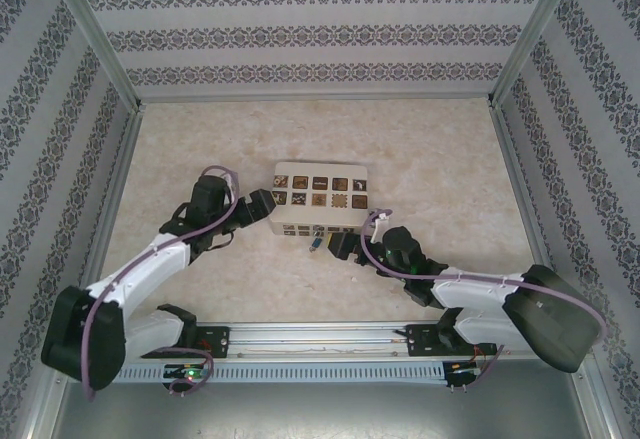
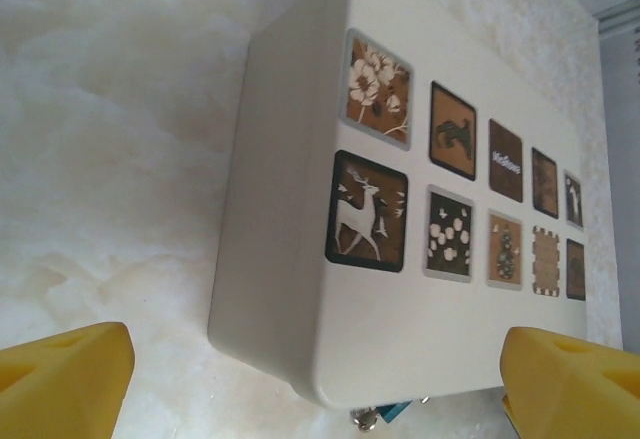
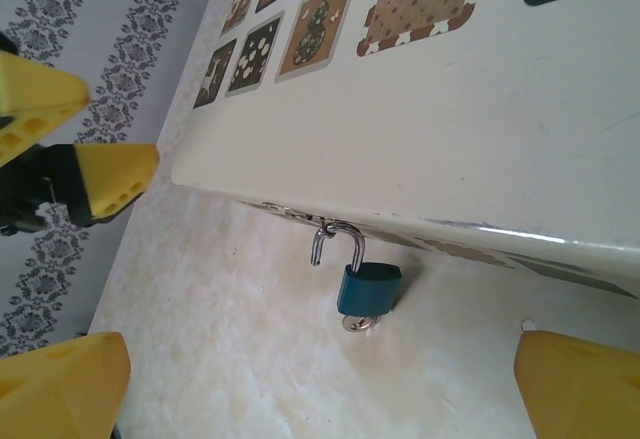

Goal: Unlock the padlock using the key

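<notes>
The blue padlock (image 3: 369, 290) hangs from a metal hasp (image 3: 300, 216) on the near side of the cream box (image 3: 480, 129). Its silvery shackle (image 3: 336, 236) stands sprung open, one leg free of the body. The key's (image 3: 360, 323) small metal head sticks out under the body. My right gripper (image 3: 320, 399) is open and faces the padlock from a short distance, touching nothing. My left gripper (image 2: 315, 389) is open around the left end of the box (image 2: 300, 209), with the padlock (image 2: 400, 411) peeking out below. From above, the padlock (image 1: 316, 243) lies just left of the right gripper (image 1: 336, 245).
The box (image 1: 320, 197) with brown picture squares sits mid-table between both grippers. The left gripper's yellow fingers (image 3: 95, 174) show beyond the box end in the right wrist view. Patterned walls (image 1: 320, 34) enclose the marbled table (image 1: 440, 159) on three sides.
</notes>
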Available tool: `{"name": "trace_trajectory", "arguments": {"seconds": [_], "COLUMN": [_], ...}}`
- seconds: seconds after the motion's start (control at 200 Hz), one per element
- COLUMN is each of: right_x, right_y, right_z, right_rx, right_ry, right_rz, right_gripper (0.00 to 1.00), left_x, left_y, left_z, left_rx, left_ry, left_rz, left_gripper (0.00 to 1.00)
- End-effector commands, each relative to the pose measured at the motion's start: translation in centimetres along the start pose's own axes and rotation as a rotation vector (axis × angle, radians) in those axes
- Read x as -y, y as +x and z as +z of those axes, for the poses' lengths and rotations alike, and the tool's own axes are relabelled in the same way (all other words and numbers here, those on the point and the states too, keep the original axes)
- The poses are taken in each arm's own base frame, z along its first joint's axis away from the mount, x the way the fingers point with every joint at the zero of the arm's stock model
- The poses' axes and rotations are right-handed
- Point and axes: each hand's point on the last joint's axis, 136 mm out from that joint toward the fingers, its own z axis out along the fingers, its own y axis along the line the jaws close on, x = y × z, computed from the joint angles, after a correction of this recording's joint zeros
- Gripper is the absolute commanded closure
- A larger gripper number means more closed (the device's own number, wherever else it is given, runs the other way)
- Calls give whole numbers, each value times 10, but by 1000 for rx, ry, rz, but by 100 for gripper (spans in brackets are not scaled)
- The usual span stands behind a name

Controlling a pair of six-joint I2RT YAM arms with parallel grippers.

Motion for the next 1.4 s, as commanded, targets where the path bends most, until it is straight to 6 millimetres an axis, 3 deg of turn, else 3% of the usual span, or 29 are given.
{"name": "trace_trajectory", "arguments": {"seconds": [0.0,0.32,0.66,1.029,1.399], "right_x": [-11,-7,-3,4,0], "right_y": [-13,-17,-19,-26,-44], "right_z": [4,14,22,24,31], "right_rx": [32,37,25,24,35], "right_ry": [-35,-29,-24,8,-21], "right_rz": [-34,-36,-49,-107,-245], "right_gripper": [2,2,2,2,2], "left_x": [21,24,3,-17,-23], "left_y": [-13,-9,13,49,72], "left_z": [8,42,62,57,37], "left_rx": [-22,-151,-234,-274,-276], "left_ry": [116,151,122,59,-6], "left_rz": [36,27,-28,-33,-4], "left_gripper": [9,22,33,40,42]}}
